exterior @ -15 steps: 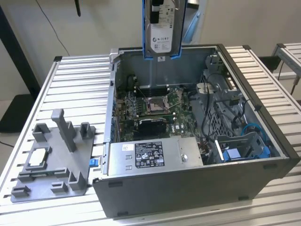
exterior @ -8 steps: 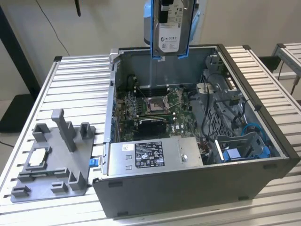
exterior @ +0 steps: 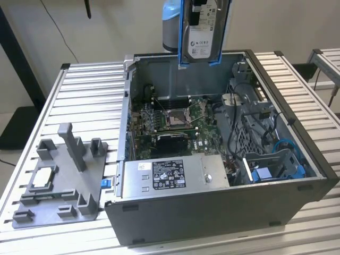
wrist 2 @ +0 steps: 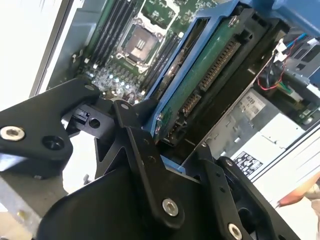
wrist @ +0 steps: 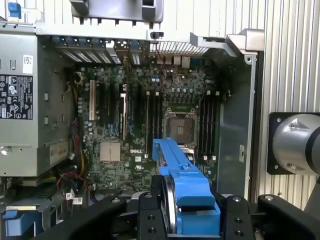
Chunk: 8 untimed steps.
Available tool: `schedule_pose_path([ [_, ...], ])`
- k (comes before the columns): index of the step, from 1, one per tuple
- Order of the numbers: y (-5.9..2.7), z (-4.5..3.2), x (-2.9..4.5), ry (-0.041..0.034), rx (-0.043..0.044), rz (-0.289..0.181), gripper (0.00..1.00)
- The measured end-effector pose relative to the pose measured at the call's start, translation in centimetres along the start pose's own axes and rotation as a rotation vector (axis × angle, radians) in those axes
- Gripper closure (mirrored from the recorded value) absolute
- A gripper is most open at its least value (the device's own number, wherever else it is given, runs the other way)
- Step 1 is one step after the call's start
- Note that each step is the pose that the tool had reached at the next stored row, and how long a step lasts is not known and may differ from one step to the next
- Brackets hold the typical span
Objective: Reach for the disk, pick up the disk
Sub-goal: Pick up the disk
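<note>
The disk (exterior: 204, 33), a silver-grey hard drive with a white label in a bright blue frame, hangs upright in the air above the back wall of the open computer case (exterior: 281, 79). In both wrist views my gripper (wrist: 191, 212) is shut on it. Black fingers (wrist: 150, 210) press against both sides of the disk's blue frame (wrist: 180, 172). In the second wrist view the disk (wrist 2: 202, 75) shows its green circuit-board side and connector edge, clamped in the gripper (wrist 2: 167, 132) above the motherboard. The grey arm wrist (exterior: 171, 26) shows behind the disk.
Below the disk lie the motherboard (exterior: 175, 117) with its processor socket, the power supply (exterior: 170, 175), cables and the blue drive bay parts (exterior: 271, 170). A grey fixture (exterior: 69, 186) holding a small silver chip (exterior: 45, 178) stands on the slatted table (exterior: 90, 95) at the exterior view's left.
</note>
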State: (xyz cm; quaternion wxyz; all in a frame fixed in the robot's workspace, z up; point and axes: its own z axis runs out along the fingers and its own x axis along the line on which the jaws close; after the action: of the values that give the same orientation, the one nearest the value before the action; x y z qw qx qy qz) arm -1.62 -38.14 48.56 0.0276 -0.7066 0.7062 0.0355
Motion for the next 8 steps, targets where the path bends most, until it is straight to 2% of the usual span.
schedule_pose_path([
  [8,-1.90,-0.02,0.00,0.0000,0.0000,0.000,1.00],
])
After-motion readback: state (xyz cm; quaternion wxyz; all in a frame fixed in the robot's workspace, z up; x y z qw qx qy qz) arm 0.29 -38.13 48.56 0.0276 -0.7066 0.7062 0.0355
